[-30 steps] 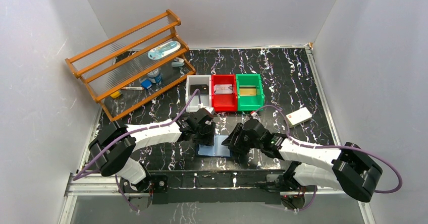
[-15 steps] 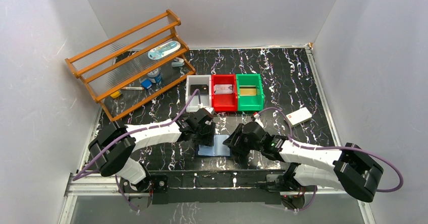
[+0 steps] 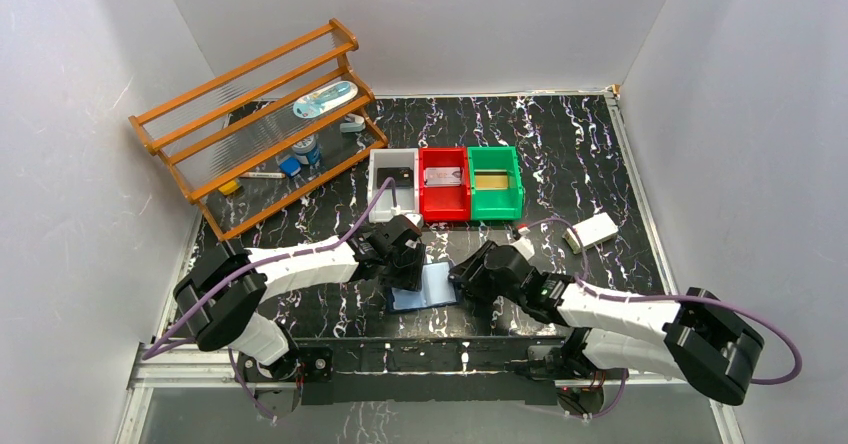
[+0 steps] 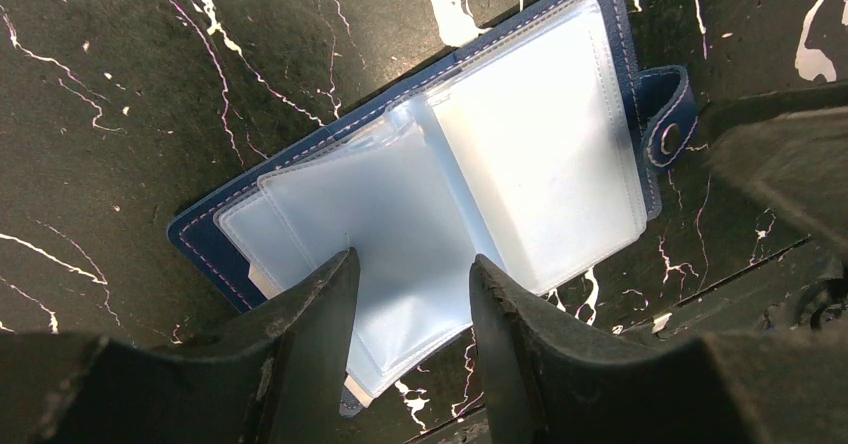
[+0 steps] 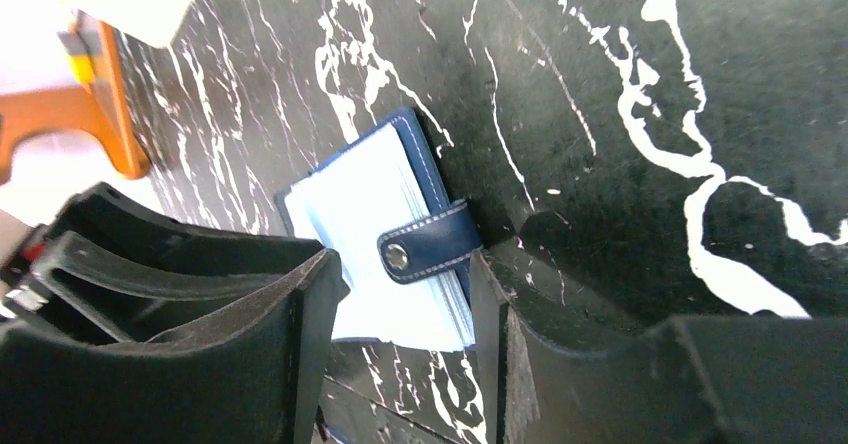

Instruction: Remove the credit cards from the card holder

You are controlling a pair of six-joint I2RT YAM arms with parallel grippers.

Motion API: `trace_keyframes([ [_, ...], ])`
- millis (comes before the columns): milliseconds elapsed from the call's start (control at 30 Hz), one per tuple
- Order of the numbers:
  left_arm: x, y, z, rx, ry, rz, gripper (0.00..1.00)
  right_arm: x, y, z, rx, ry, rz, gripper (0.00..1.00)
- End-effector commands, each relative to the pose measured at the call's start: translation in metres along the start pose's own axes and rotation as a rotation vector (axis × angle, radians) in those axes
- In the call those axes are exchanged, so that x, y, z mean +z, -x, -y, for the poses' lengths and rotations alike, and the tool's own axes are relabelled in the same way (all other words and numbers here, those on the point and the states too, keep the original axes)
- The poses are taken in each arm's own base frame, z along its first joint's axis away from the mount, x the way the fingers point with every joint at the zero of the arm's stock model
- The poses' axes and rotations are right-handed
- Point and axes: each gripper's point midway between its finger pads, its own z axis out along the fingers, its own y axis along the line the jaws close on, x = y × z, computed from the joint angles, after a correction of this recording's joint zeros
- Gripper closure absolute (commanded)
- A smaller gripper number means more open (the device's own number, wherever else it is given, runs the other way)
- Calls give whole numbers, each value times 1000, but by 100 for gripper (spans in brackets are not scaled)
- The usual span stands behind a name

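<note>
The card holder (image 3: 430, 289) lies open on the table near the front edge, light blue sleeves up, navy rim around them. In the left wrist view the card holder (image 4: 540, 144) shows no card in its sleeves. My left gripper (image 3: 407, 274) (image 4: 412, 269) hangs open over the left sleeves' near edge. My right gripper (image 3: 466, 281) (image 5: 405, 289) is open at the holder's right side, its jaws either side of the snap strap (image 5: 430, 244). Three credit cards lie in bins: a black one (image 3: 397, 176), a silvery one (image 3: 443, 176) and a gold one (image 3: 490, 180).
White bin (image 3: 380, 196), red bin (image 3: 443, 204) and green bin (image 3: 496, 205) stand in a row behind the holder. A wooden rack (image 3: 260, 129) with small items fills the back left. A white block (image 3: 592, 231) lies at the right.
My right gripper has moved back and slightly to the right. The left gripper has stayed in place over the holder, which now lies a little more tilted.
</note>
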Motion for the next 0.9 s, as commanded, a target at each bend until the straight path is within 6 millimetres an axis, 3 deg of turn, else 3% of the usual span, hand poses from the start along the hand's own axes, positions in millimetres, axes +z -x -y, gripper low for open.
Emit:
trace_keyframes([
  [0, -2, -39, -39, 29, 140, -126, 55, -4, 27, -5, 74, 31, 146, 42],
  [167, -3, -39, -38, 33, 135, -124, 55, -8, 32, -4, 74, 32, 172, 44],
  [300, -7, -33, -33, 35, 114, -104, 53, -15, 29, -22, -51, 71, 138, 44],
  [367, -13, -26, -28, 37, 96, -81, 51, -22, 27, -42, -125, 119, 110, 44],
  [600, -41, 1, -15, 39, 57, 33, 41, -30, 1, -59, -328, 157, -53, 45],
  [733, -58, 9, -24, 23, 98, 91, 38, -29, -15, -65, -393, 172, -148, 46],
  [867, -65, 4, -45, -21, 181, 122, 36, -24, -26, -66, -438, 142, -212, 47],
])
